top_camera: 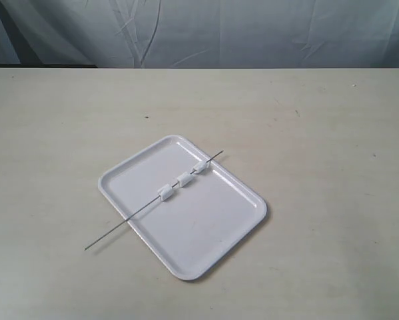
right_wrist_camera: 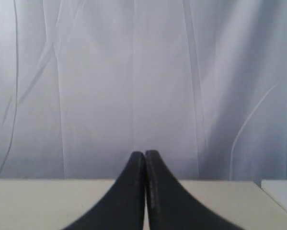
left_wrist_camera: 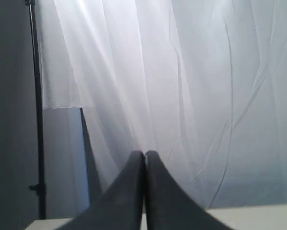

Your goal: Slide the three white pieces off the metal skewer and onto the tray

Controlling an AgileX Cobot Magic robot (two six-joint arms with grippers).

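Observation:
The white tray (top_camera: 206,240) lies turned at an angle in the middle of the table. Across it rests the thin metal skewer (top_camera: 119,229), one end sticking out past the tray's near-left rim, the other past the far rim. Three white pieces are threaded on it over the tray: one (top_camera: 167,193), a second (top_camera: 184,179) and a third (top_camera: 200,167). Neither arm shows in the exterior view. My left gripper (left_wrist_camera: 144,153) is shut on nothing and faces a curtain. My right gripper (right_wrist_camera: 144,153) is shut too, with nothing held, above the table edge.
A pale curtain (top_camera: 252,33) hangs behind the beige table (top_camera: 332,167). A dark stand pole (left_wrist_camera: 38,120) shows in the left wrist view. A white corner (right_wrist_camera: 282,191) shows at the edge of the right wrist view.

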